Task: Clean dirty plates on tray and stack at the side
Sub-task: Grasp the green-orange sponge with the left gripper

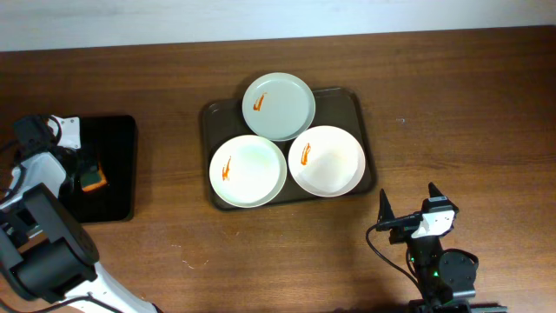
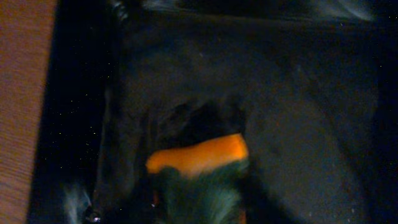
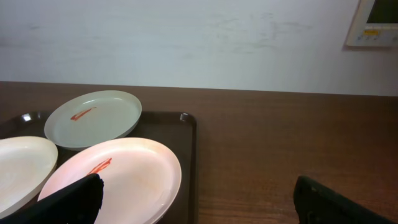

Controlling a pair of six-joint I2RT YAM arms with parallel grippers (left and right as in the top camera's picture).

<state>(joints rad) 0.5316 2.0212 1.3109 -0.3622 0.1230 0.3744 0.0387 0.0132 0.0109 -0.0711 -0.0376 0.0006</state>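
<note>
Your left gripper point(image 1: 87, 172) over sponge point(image 2: 199, 155) on black tray point(image 1: 117, 139), far left; wrist view blurred, can't tell if fingers grip it. Three smeared plates point(image 1: 248, 169) sit on brown tray point(image 1: 347, 104), centre. Your right gripper point(image 1: 407, 191) near right, fingers spread wide, empty.

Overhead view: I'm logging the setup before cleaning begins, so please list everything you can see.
white plates: two, white with orange smears, front of the brown tray
green plate: one, pale green with an orange smear, back of the brown tray
brown tray: one, dark brown, mid-table
black tray: one, glossy black, table's left side
sponge: one, orange and green, on the black tray
table: one, brown wood
left gripper: one, at the sponge, grip unclear
right gripper: one, black, open, front right
</note>
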